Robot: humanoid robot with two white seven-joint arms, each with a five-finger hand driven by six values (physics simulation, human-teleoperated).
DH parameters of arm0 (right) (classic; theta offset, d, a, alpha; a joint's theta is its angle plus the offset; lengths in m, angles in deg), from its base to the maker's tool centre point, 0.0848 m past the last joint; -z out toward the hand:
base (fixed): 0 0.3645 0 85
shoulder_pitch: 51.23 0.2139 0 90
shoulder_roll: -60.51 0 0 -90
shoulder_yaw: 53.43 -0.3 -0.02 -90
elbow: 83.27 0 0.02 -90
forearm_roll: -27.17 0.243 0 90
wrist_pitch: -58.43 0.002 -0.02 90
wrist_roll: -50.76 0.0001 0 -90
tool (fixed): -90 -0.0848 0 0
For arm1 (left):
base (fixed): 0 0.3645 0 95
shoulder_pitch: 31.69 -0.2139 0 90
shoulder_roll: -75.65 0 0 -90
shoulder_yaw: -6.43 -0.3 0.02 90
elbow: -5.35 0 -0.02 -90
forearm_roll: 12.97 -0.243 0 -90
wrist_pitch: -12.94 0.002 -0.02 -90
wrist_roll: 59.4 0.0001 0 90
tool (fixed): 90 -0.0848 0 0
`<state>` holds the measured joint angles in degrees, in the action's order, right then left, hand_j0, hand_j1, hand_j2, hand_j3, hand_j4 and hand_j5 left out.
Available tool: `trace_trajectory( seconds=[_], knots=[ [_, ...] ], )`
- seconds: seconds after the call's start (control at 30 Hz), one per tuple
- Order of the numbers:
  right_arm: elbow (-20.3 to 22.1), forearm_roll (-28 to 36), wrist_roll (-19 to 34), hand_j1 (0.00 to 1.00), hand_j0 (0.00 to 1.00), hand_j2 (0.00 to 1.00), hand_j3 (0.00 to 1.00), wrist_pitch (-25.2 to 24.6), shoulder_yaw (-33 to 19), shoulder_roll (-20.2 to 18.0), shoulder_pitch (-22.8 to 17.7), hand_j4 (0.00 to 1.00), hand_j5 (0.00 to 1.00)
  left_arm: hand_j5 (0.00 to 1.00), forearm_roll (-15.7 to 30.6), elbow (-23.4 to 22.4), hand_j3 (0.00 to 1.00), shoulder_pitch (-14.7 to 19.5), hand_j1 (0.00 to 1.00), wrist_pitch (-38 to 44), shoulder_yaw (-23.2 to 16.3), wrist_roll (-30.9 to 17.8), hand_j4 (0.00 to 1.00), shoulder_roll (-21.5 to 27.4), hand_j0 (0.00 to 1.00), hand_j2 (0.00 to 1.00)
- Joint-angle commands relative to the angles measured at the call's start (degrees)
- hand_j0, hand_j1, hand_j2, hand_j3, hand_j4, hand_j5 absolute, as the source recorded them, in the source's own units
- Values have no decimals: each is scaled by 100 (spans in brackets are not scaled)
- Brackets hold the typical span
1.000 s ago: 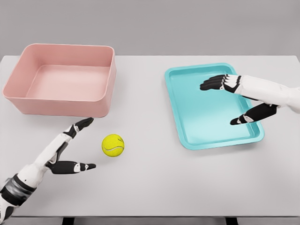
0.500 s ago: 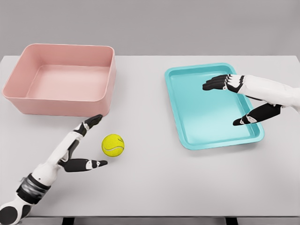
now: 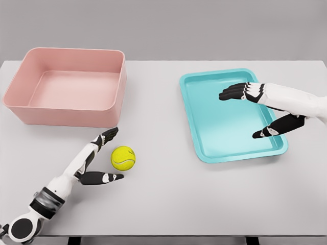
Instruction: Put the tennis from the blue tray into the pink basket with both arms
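Ball (image 3: 123, 157) flanked by spread fingers (image 3: 107, 137) and thumb of left hand (image 3: 97, 161); far, right sides left unobstructed. Basket (image 3: 71, 86) near wall found just beyond ball; top open, interior bare. Wide bare table (image 3: 158, 127) strip seen between basket and tray (image 3: 232, 115). Tray overhung by open right hand (image 3: 255, 109).

you have a yellow-green tennis ball (image 3: 123, 157) with a pale seam lying on the bench, outside both containers, near the front right corner of the pink basket (image 3: 118, 97). that basket is a deep, rounded-corner tub, upright and empty, at the far left. your blue tray (image 3: 193, 122), shallow, teal and empty, lies flat well to the ball's right.
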<state>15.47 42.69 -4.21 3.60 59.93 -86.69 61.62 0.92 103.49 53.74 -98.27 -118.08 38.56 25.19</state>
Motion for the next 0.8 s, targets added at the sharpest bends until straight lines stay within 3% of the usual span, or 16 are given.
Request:
trace_trajectory(
  seconds=[0.0,0.63,0.77],
  knots=[
    [32,47,-3,100,100,100,100,-17,2,6,0,100,100,100,-88,-5,100,0,100,3,-3,4,100,1,100,100],
    [111,47,-3,100,100,100,100,-17,-16,-20,-114,100,100,95,-475,-207,95,70,95,3,-38,4,95,-262,95,95],
    [111,39,-3,100,100,100,100,-17,-16,-29,-123,100,100,85,-475,-216,85,70,85,-32,-38,12,85,-289,85,85]
  ],
)
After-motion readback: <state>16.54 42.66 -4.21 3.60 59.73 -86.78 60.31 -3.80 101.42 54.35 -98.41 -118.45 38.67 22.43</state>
